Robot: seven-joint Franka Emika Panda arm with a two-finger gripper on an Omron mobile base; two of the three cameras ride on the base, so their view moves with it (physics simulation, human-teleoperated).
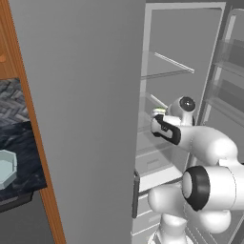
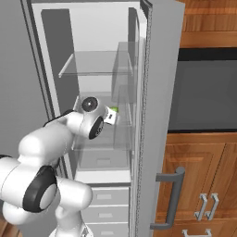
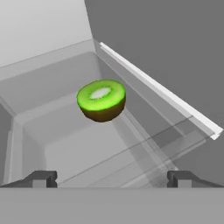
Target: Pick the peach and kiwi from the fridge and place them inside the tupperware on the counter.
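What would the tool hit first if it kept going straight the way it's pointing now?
Most likely the halved green kiwi with the brown skin, which sits ahead between the open tool fingertips on a clear glass fridge shelf. How far ahead is hard to judge.

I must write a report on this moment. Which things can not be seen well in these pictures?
- Gripper: open in the hand view; in both base views the arm's own wrist hides the fingers.
- Kiwi: clear in the hand view; a tiny green speck in the right base view.
- Tupperware: cut off by the left edge of the left base view.
- Fridge: its lower drawers are partly covered by the arm.
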